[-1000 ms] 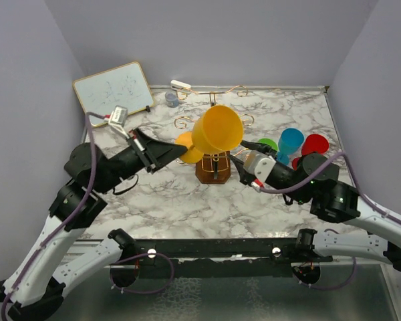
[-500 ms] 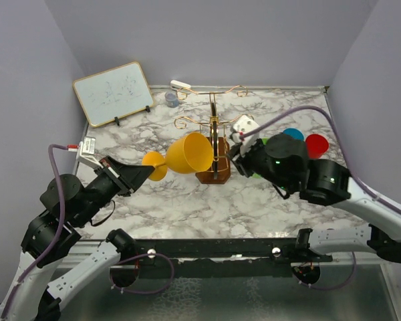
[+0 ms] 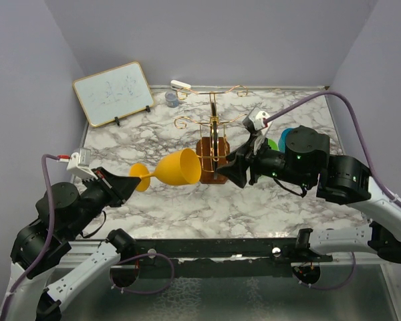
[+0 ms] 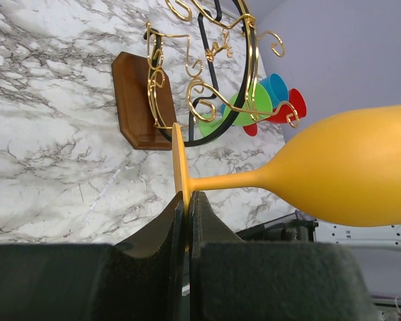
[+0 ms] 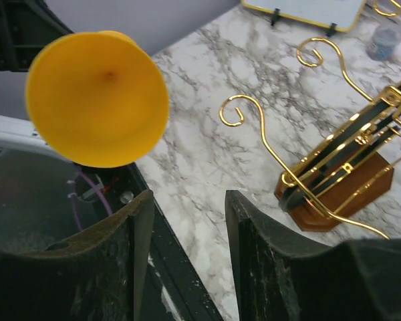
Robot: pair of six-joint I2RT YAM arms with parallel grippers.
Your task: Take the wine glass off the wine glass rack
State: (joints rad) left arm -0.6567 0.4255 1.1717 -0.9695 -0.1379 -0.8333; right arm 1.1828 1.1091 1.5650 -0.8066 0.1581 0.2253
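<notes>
The yellow wine glass (image 3: 177, 168) hangs sideways in the air, left of the gold wire rack (image 3: 215, 134) and apart from it. The rack stands on its brown wooden base (image 3: 208, 171). My left gripper (image 3: 130, 182) is shut on the rim of the glass's foot (image 4: 180, 167), and the bowl (image 4: 351, 175) points right. My right gripper (image 3: 224, 175) is open and empty in front of the rack's base. The right wrist view shows the glass's open mouth (image 5: 97, 99) to the left, the rack (image 5: 341, 167) to the right, and the gripper (image 5: 187, 200) between them.
A small whiteboard (image 3: 113, 93) leans at the back left. A grey cup (image 3: 171, 99) and a white object (image 3: 180, 85) sit by the back wall. Blue (image 3: 293, 137) and green (image 3: 271, 143) cups stand right of the rack, partly behind my right arm.
My left gripper has drawn the yellow glass left and down, away from the rack, and tipped it sideways. My right gripper has turned at the rack's front.
</notes>
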